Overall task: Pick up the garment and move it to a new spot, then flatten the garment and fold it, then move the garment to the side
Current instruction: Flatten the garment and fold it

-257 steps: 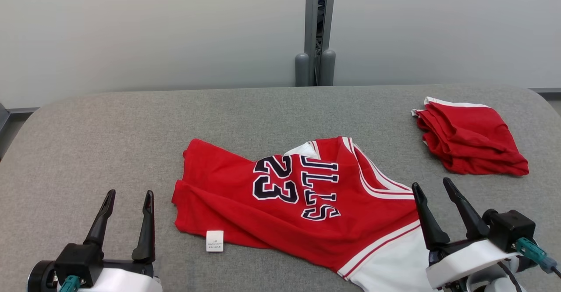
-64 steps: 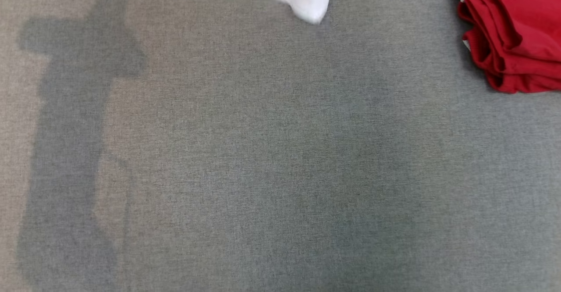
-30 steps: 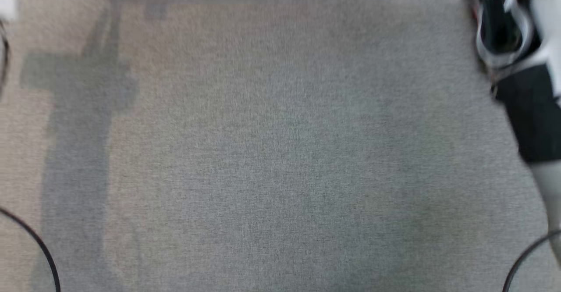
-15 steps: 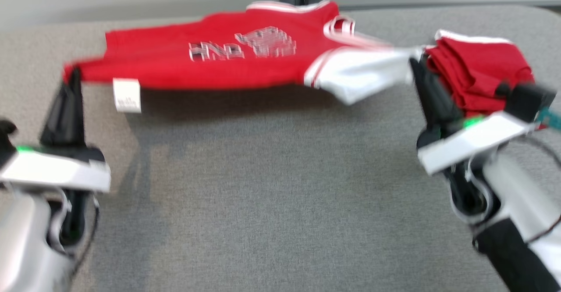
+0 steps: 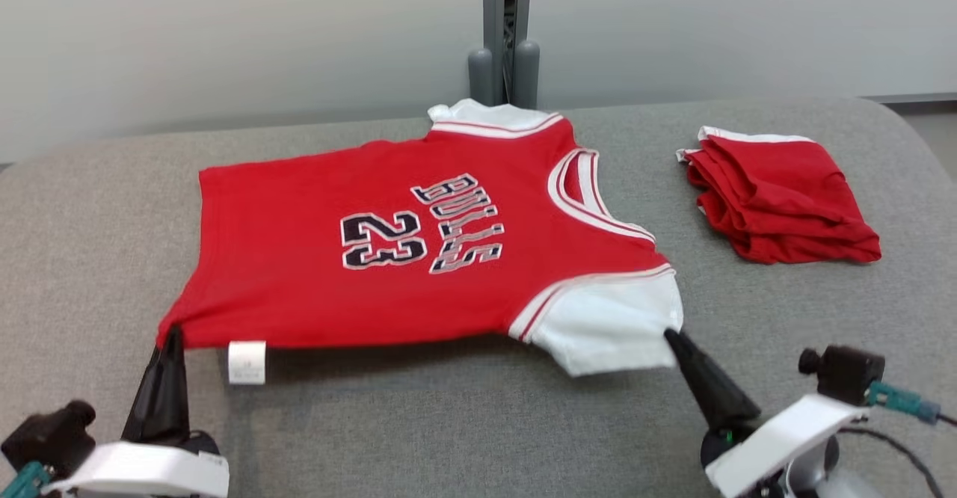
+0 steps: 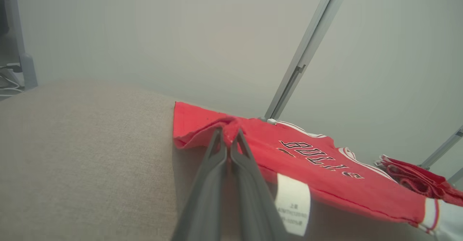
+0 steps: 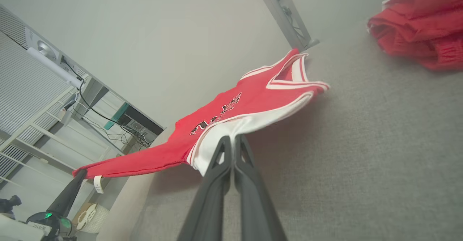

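Nearest the robot, the left gripper (image 5: 173,331) is pinching the near hem corner of the jersey (image 5: 359,274), its fingers pressed together on the red cloth. The right gripper (image 5: 671,336) is pinching the edge of the near white sleeve (image 5: 609,326) in the same way. Between them the near edge is hanging taut well above the grey surface (image 5: 448,423) and throwing a shadow, while the far part is lying at the back edge of the surface. The step in hand looks like the flattening. It is best done by lowering both arms together, holding the edge stretched so no slack is bunching, drawing slightly toward the robot to pull out ripples, and releasing only once the cloth is lying flat. Uneven lowering is likely to be tucking the sleeve under. A white care tag (image 5: 247,362) is dangling from the hem beside the left gripper, its print too small to read. Farther on, the chest is showing "BULLS" and "23" in dark letters edged white, turned sideways. To the right and well apart, a folded red garment (image 5: 785,199) is sitting. Behind everything a grey post (image 5: 502,34) is rising against the wall.
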Robot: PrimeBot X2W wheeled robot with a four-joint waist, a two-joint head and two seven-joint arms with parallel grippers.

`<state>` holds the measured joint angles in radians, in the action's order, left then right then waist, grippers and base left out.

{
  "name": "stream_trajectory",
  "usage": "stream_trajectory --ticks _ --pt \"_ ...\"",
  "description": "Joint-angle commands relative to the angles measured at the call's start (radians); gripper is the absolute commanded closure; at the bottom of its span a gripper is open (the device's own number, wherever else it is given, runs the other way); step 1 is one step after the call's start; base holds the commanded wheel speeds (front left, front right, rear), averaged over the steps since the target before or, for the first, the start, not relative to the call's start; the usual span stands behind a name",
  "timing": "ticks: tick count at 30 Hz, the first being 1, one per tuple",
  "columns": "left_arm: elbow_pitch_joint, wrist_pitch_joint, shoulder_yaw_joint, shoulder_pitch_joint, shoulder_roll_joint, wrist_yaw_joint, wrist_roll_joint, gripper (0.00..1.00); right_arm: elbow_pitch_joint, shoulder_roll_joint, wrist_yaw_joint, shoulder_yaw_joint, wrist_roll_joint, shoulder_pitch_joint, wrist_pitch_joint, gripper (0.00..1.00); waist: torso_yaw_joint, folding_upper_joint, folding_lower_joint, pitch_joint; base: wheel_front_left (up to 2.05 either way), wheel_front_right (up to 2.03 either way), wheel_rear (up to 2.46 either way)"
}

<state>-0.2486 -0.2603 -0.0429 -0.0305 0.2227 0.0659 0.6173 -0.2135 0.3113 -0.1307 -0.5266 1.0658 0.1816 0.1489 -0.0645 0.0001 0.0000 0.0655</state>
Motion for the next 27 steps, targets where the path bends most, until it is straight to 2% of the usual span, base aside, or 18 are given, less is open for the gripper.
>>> stream_trajectory --ticks 1,4,7,9,16,22,27 --pt "0.003 -0.005 0.018 0.012 0.007 -0.011 -0.015 1.00 0.016 -0.002 0.000 0.003 -0.002 -0.023 -0.016 1.00 -0.007 -0.0001 0.0000 -0.016 0.00 0.00 0.00" --pt "0.006 -0.005 0.047 0.067 -0.032 -0.016 -0.017 1.00 0.057 -0.011 0.000 0.015 -0.014 -0.091 -0.072 1.00 -0.012 -0.0001 0.0000 -0.033 0.00 0.00 0.00" --pt "-0.011 -0.005 0.053 0.100 -0.030 -0.029 -0.064 1.00 0.096 -0.021 0.000 0.033 -0.035 -0.154 -0.136 1.00 -0.015 -0.0001 0.0000 -0.042 0.00 0.00 0.00" --pt "-0.027 -0.005 0.057 0.117 -0.049 -0.027 -0.065 1.00 0.116 -0.020 0.000 0.055 -0.054 -0.194 -0.184 1.00 -0.018 -0.0001 0.0000 -0.045 0.00 0.00 0.00" --pt "-0.077 -0.005 0.063 0.148 -0.045 -0.045 -0.110 1.00 0.199 -0.051 0.000 0.141 -0.118 -0.313 -0.354 1.00 -0.029 -0.0001 0.0000 -0.045 0.00 0.00 0.00" --pt "-0.116 -0.004 0.041 0.157 -0.036 -0.057 -0.142 1.00 0.234 -0.123 0.000 0.200 -0.189 -0.351 -0.422 1.00 -0.030 -0.0001 0.0000 -0.038 0.00 0.00 0.00" --pt "-0.110 -0.004 0.035 0.116 -0.035 -0.048 -0.151 1.00 0.266 -0.165 0.000 0.235 -0.246 -0.329 -0.411 1.00 -0.012 -0.0001 0.0000 -0.031 0.00 0.00 0.00"
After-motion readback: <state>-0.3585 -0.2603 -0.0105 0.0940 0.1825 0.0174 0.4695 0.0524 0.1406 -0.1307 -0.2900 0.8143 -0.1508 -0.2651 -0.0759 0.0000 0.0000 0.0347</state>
